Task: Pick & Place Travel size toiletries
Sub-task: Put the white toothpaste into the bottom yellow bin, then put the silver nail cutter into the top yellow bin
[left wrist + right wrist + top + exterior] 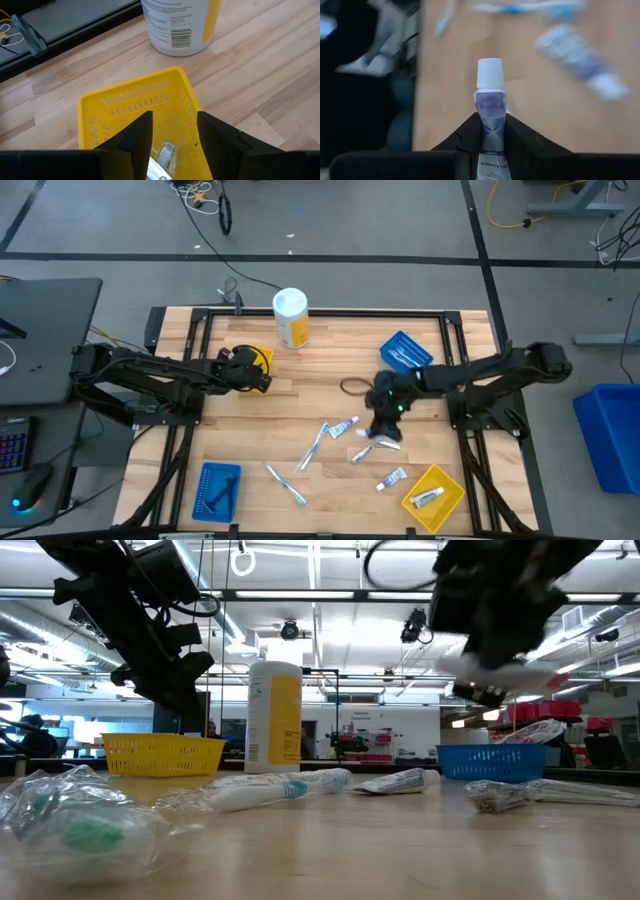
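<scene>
My right gripper [384, 430] hangs above the table's middle right, shut on a small white tube with blue print [491, 107]. In the low view it [500, 640] is well above the wood. Loose on the table lie more tubes [343, 426] [392, 478] and wrapped toothbrushes [314, 446] [286, 484]. My left gripper [175, 135] is open above the yellow tray [130, 100] at the table's far left. A small wrapped item [165, 152] lies in that tray below the fingers. My right gripper pinches the tube's body [492, 125] between its two fingers [470, 135]. The tube lies along the fingers, and its white cap [490, 72] sticks out past the fingertips. In the low view the tube [505, 672] is lifted clear of the table.
A big white and yellow canister with a white lid [290, 317] stands at the far edge. A blue tray [405, 352] sits far right and another blue tray [217, 488] near left. A second yellow tray [435, 495], near right, holds one tube. A dark ring [355, 387] lies mid-table.
</scene>
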